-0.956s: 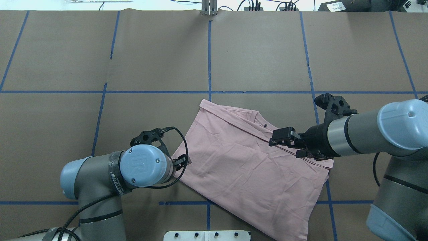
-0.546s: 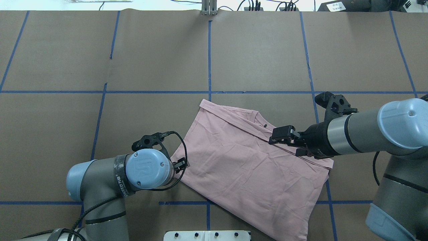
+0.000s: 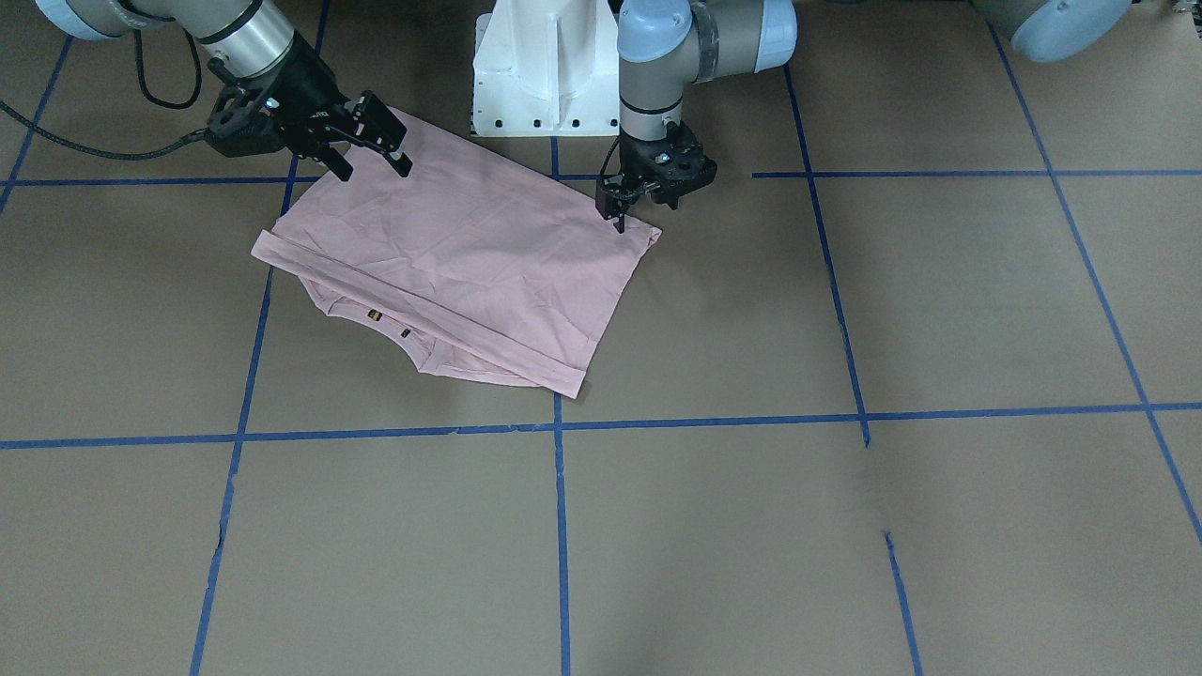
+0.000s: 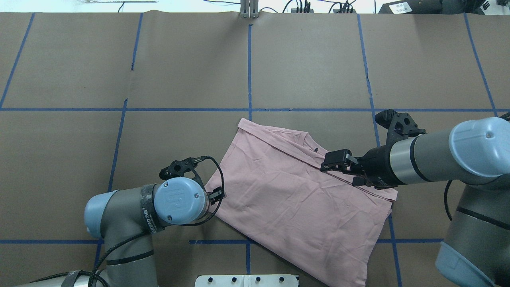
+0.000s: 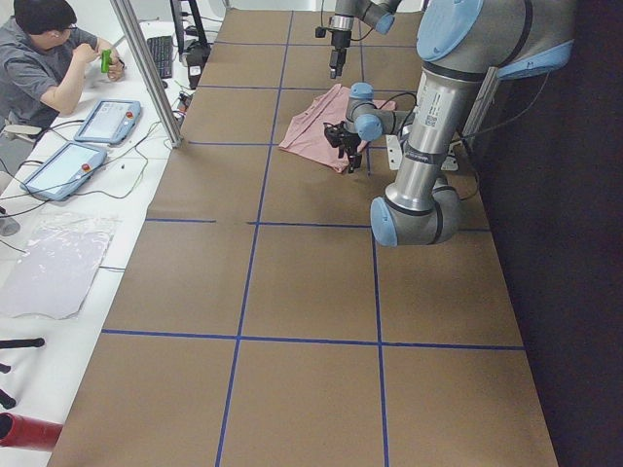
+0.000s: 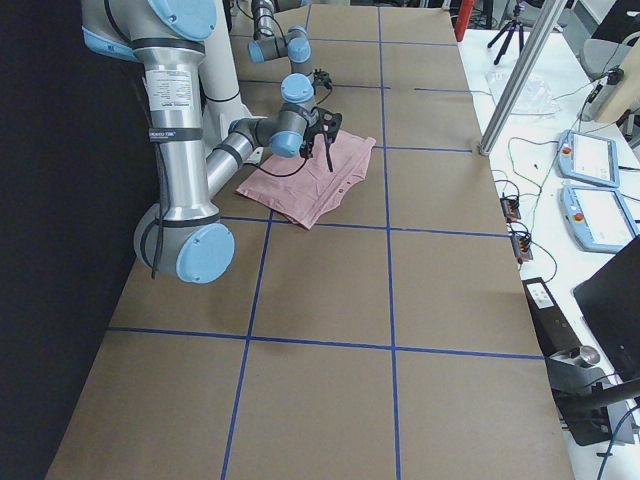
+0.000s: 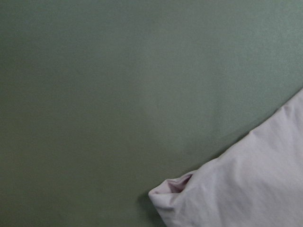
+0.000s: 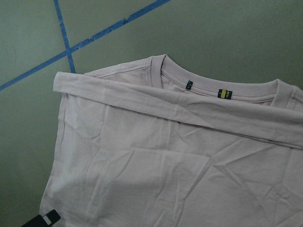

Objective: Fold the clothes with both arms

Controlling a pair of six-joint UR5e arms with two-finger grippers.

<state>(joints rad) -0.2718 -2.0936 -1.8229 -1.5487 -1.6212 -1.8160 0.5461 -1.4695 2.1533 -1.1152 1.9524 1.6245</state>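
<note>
Folded pink T-shirt (image 4: 295, 199) lying on surface (image 4: 179, 71).
Open right end effector (image 3: 374, 169) over it; left end effector (image 3: 620, 218) at corner, also open.

Shirt (image 4: 295, 199): one, pink.
Robot arms: two, the left arm (image 4: 127, 207) and the right arm (image 4: 430, 155).
Grippers: two, the left gripper (image 3: 620, 222) and the right gripper (image 3: 376, 171).
Neck tags (image 8: 224, 94): two, inside the collar.
Person (image 5: 44, 63): one, seated.
Tablets (image 5: 107, 119): two, beside that person.
</note>
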